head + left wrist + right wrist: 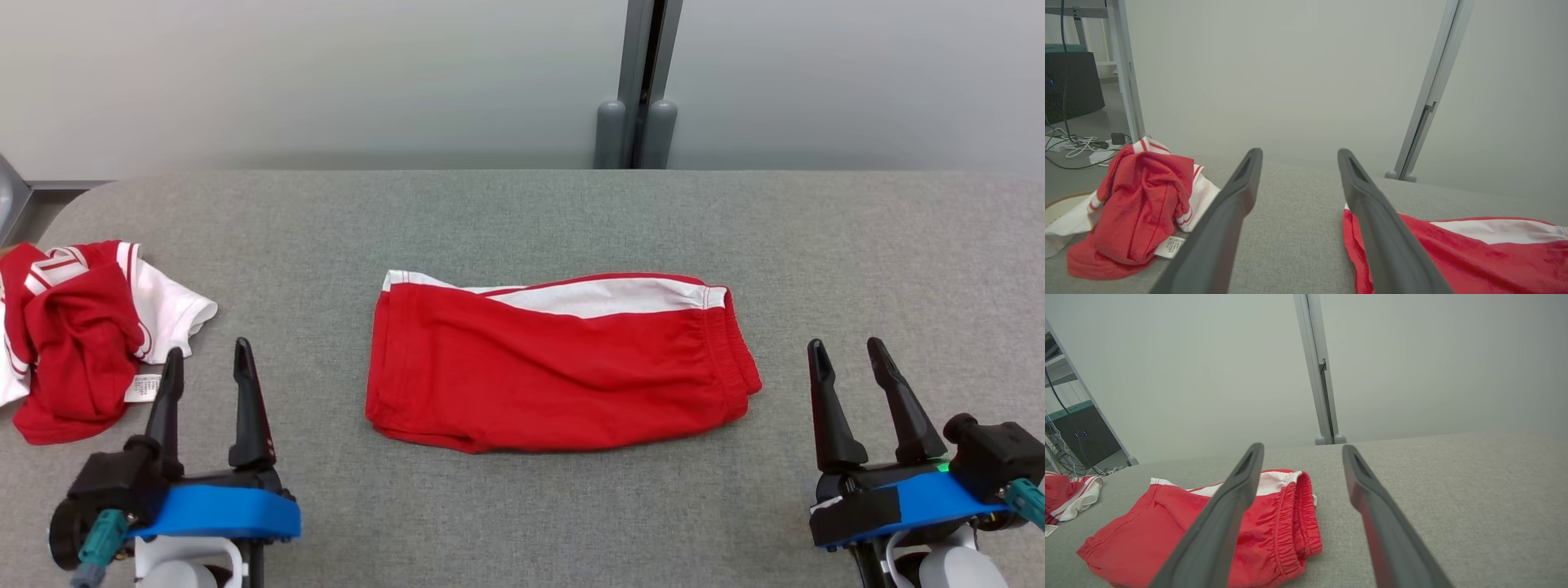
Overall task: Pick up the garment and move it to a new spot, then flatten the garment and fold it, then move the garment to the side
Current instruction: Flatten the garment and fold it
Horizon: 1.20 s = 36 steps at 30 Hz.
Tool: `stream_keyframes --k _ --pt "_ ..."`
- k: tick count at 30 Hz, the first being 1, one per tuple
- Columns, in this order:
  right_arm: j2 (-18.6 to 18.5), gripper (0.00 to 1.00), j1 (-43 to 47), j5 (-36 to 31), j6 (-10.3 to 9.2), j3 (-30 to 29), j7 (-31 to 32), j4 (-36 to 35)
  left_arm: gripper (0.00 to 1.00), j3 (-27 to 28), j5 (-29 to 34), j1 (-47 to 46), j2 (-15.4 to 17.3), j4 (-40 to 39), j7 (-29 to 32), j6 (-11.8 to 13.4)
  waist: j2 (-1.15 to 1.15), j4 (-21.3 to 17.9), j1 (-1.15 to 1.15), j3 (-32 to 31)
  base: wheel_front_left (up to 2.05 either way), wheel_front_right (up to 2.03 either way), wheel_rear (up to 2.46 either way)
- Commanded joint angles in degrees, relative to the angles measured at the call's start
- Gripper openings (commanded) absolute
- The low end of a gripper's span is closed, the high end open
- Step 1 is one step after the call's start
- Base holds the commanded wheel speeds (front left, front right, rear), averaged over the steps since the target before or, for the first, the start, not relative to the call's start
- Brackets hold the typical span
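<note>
The garment, a pair of red shorts [555,367] with a white band along the far edge, lies folded flat in the middle of the grey table [522,220], waistband to the right. My left gripper [208,349] stands open near the front edge, left of the shorts and apart from them. To the right of the waistband my right gripper [846,343] is open too, with nothing between its fingers. In the left wrist view the shorts [1474,261] lie past the right finger of the open gripper [1299,152]. The right wrist view has the shorts [1147,535] left of the open gripper [1302,446].
A crumpled red and white garment [82,335] with a label lies at the table's left edge, just left of my left gripper; the wrist views show it too [1143,204] [1065,494]. A pale wall with a grey post [641,82] stands behind the table.
</note>
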Motion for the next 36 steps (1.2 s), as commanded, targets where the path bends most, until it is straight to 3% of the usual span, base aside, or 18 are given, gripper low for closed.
stream_keyframes --k 1,18,26,36 --pt "0.2 1.00 1.0 -0.6 0.01 -0.2 -0.1 0.2 1.00 0.8 1.0 1.0 -1.1 0.4 -0.2 -0.7 0.00 0.0 0.00 -0.3 0.00 0.00 0.00" --pt "0.8 1.00 1.3 -2.8 0.01 -0.4 0.7 1.1 1.00 5.9 6.8 1.6 -4.7 1.8 -0.2 -4.5 0.00 0.1 0.00 -0.4 0.00 0.00 0.00" --pt "-0.8 1.00 -5.9 -5.0 0.01 1.2 1.8 1.9 1.00 6.7 7.9 -0.1 -5.5 1.7 -0.2 -5.4 0.00 0.4 0.00 1.4 0.00 0.00 0.00" --pt "-1.6 1.00 -18.9 -7.6 0.01 3.5 4.0 14.0 1.00 5.0 7.8 -2.8 -6.4 1.7 -0.2 -5.9 0.00 2.9 0.00 4.6 0.00 0.00 0.00"
